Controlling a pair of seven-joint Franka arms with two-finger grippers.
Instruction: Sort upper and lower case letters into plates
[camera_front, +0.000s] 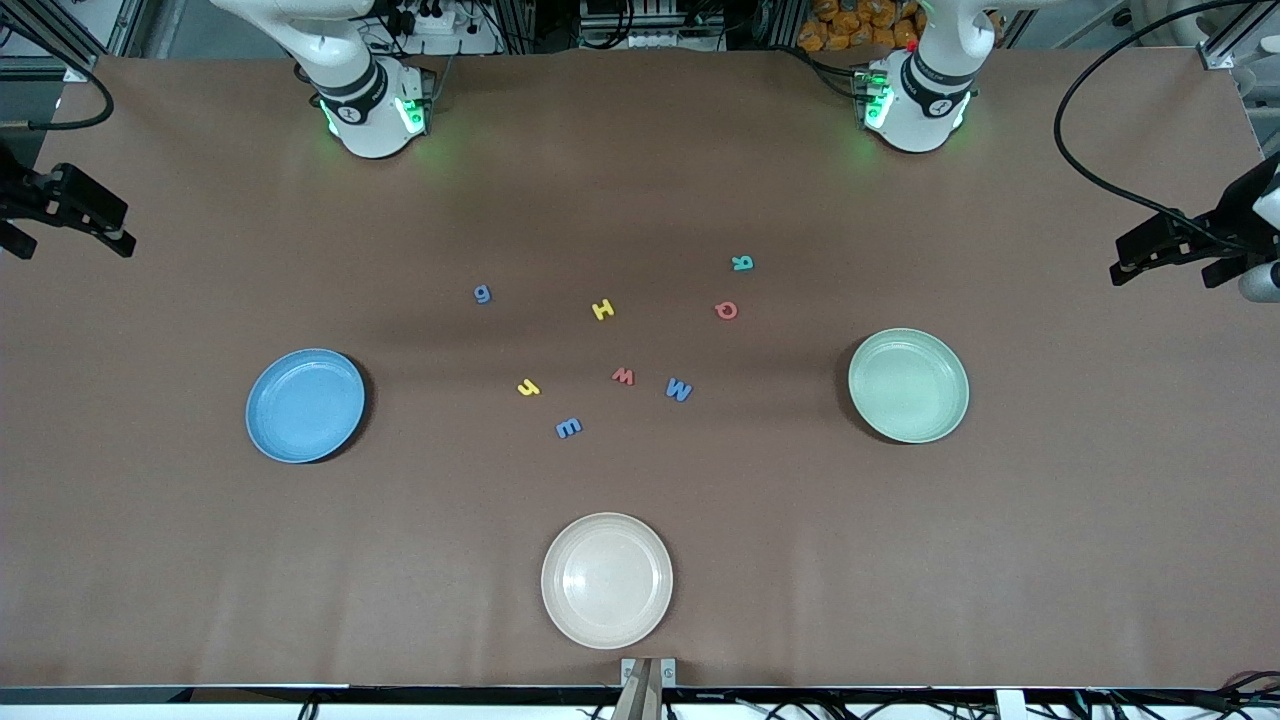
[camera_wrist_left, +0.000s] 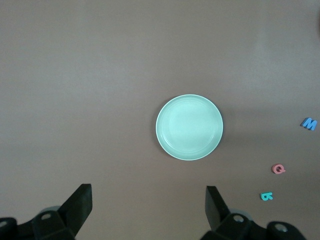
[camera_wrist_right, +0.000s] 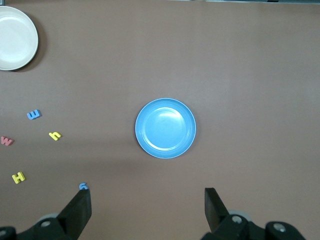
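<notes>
Several small toy letters lie loose mid-table: blue g (camera_front: 482, 293), yellow H (camera_front: 602, 309), red Q (camera_front: 726, 310), teal R (camera_front: 741, 263), red w (camera_front: 622, 376), blue M (camera_front: 678, 389), yellow h (camera_front: 527, 387), blue m (camera_front: 568, 428). The light blue plate (camera_front: 305, 405) sits empty toward the right arm's end. Toward the left arm's end, the mint green plate (camera_front: 908, 385) is empty too. My left gripper (camera_wrist_left: 148, 192) hangs open high above the table by the green plate (camera_wrist_left: 189, 127). High by the blue plate (camera_wrist_right: 165, 128), my right gripper (camera_wrist_right: 147, 195) is open and empty.
A cream-beige plate (camera_front: 606, 580) lies empty near the table's front edge. My black grippers stick in over the table's two ends (camera_front: 70, 210) (camera_front: 1180, 245), one with a cable. Both arm bases (camera_front: 370, 105) (camera_front: 915, 100) stand along the back edge.
</notes>
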